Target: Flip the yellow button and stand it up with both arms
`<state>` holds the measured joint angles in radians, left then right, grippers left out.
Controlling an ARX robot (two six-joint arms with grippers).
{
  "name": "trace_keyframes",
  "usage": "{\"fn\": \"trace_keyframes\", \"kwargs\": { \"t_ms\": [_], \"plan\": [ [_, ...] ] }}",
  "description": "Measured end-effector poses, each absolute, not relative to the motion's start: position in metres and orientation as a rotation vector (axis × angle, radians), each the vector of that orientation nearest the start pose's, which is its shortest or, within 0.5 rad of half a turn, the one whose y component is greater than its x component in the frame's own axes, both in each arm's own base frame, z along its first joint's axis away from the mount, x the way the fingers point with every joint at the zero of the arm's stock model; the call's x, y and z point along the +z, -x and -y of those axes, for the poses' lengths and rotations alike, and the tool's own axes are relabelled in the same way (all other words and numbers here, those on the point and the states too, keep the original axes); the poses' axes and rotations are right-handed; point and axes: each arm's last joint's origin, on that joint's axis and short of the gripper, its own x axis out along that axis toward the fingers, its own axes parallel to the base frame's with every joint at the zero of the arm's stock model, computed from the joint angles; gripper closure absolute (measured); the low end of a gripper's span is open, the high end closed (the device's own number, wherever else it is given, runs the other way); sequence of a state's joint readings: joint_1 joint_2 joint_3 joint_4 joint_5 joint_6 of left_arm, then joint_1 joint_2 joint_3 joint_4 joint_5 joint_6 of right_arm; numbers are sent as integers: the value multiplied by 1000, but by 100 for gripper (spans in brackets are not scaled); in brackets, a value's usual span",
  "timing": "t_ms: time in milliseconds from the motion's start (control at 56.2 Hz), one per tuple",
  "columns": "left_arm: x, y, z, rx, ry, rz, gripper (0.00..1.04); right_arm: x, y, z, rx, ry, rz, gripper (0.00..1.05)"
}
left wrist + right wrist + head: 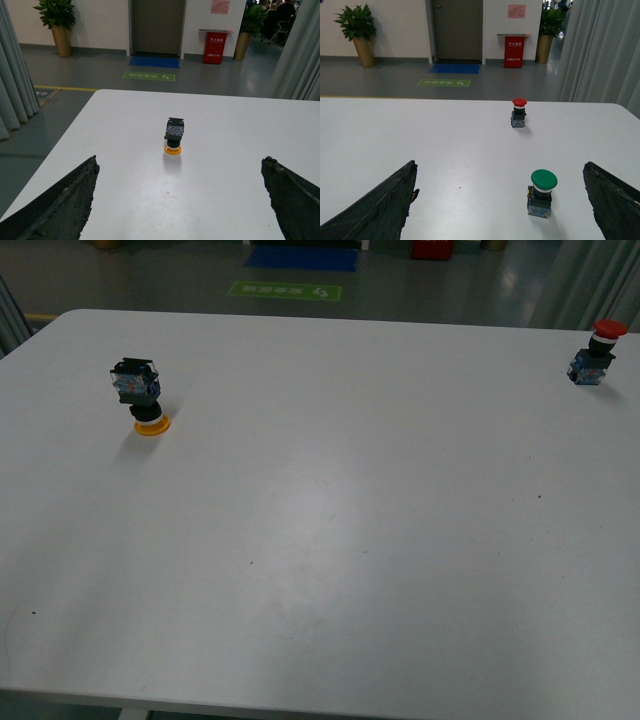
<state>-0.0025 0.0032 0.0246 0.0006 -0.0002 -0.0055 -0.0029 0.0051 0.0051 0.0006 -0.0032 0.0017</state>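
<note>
The yellow button [140, 396] stands upside down on its yellow cap at the far left of the white table [330, 510], blue-and-black body up. It also shows in the left wrist view [174, 135], ahead of my left gripper [180, 200] and well apart from it. The left gripper is open and empty, its black fingers [65, 205] wide apart. My right gripper [500, 200] is open and empty too. Neither arm shows in the front view.
A red-capped switch [598, 352] stands upright at the far right of the table, also in the right wrist view [518, 112]. A green-capped switch [541, 192] stands upright between the right gripper's fingers [380, 207], touching neither. Floor and table edges lie beyond.
</note>
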Motion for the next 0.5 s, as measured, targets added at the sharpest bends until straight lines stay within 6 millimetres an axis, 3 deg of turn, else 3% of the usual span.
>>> {"fn": "trace_keyframes", "kwargs": {
  "t_ms": [249,392,498],
  "plan": [
    [171,-97,0,0,10,12,7,165,-98,0,0,-2,1,7],
    [172,-109,-12,103,274,-389,7,165,-98,0,0,-2,1,7],
    [183,-134,-31,153,367,-423,7,165,-98,0,-2,-2,2,7]
  ]
}}
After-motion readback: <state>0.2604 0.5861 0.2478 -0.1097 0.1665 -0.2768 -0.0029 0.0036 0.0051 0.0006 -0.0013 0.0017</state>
